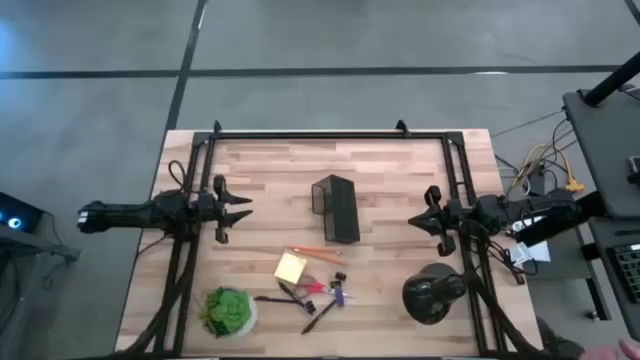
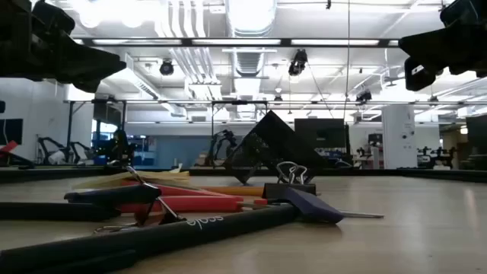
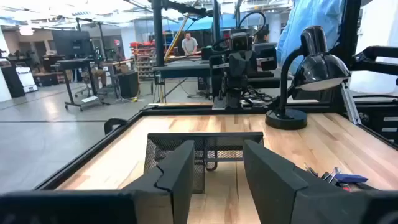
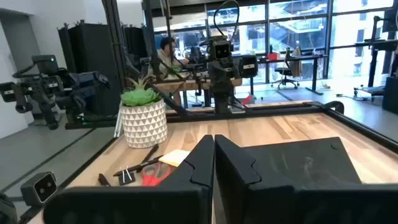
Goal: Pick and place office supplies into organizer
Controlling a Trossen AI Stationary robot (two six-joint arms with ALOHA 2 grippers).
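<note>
Task looks unstarted: every supply lies loose on the tabletop (image 1: 400, 170), nothing gripped.

Left gripper (image 1: 243, 207) hovers at the left side of the tabletop, fingers spread a moderate way, holding nothing; the left wrist view shows a clear gap between its fingers, aimed at the organizer. Green potted plant (image 1: 229, 310) sits near the front edge, on the left arm's side, not a task item.

Organizer (image 1: 336, 208) stands between the two grippers, straight ahead of the left one, about midway between them. It is tilted or lying on its side, judging by the low view, where it leans at an angle. Inside: mesh compartments look empty as far as the left wrist view shows; far compartments hidden.

Supplies cluster toward the front edge from the organizer, ahead of both grippers and off to one side: yellow sticky-note pad (image 1: 290, 267), orange pencil (image 1: 317, 251) just beside it, red-handled scissors (image 1: 308, 288), black pens (image 1: 320, 316), black clips (image 1: 339, 277), purple piece (image 1: 337, 295). All still to be placed.

Right gripper (image 1: 418, 223) hovers at the right side, fingers closed together, empty. Black desk lamp (image 1: 433, 292) sits just beside the right arm, toward the front edge.
</note>
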